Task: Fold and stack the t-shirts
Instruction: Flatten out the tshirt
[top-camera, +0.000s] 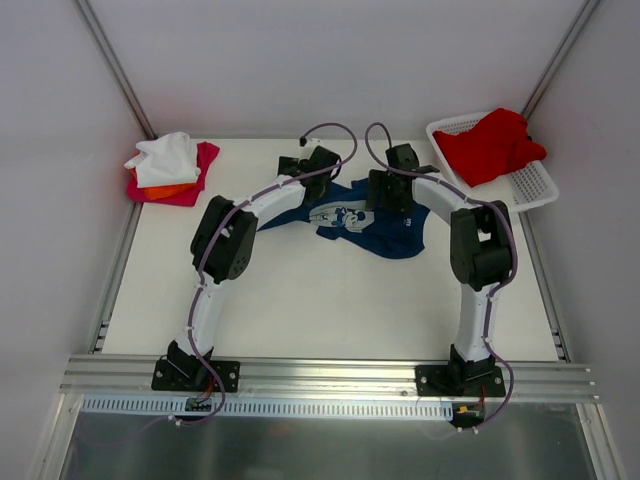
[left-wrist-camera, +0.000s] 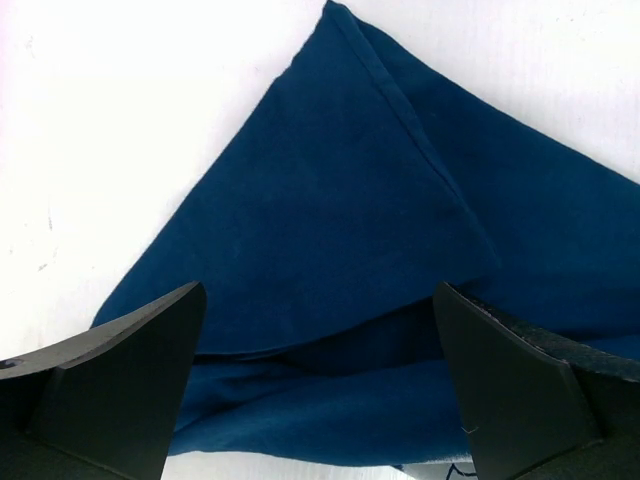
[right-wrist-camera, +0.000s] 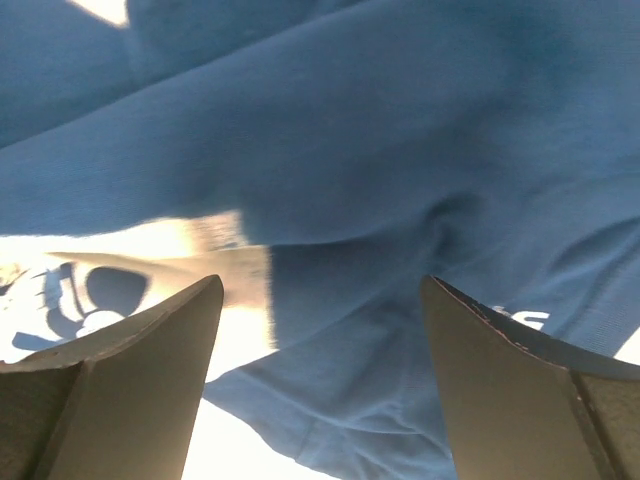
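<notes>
Because my two wrists hang right over it, part of the navy t-shirt (top-camera: 345, 228) is hidden from above. It lies crumpled on the far middle of the table (top-camera: 330, 300), and my forearms cover its left and right ends. Its white chest print (top-camera: 340, 214) faces up between my wrists. In the right wrist view only a blurred, cut-off piece of that print shows at the left edge.

My left gripper (left-wrist-camera: 318, 300) hovers with its fingers spread wide over a pointed corner of the cloth and holds nothing. A straight seam runs down that corner, and bare white tabletop lies to the left of it and beyond it. My right gripper (right-wrist-camera: 320, 285) is open a little less wide, close above soft rumpled folds. I cannot tell whether its fingertips touch the fabric.

The near half of the table, between my arms, is smooth white surface.

At the far left corner, a crumpled white t-shirt (top-camera: 165, 152) tops an orange t-shirt (top-camera: 160, 189), with a magenta t-shirt (top-camera: 203, 165) at the bottom. At the far right, the red t-shirt (top-camera: 492, 145) drapes over a white lattice basket (top-camera: 535, 185) by the table's right edge, hiding much of its inside.
</notes>
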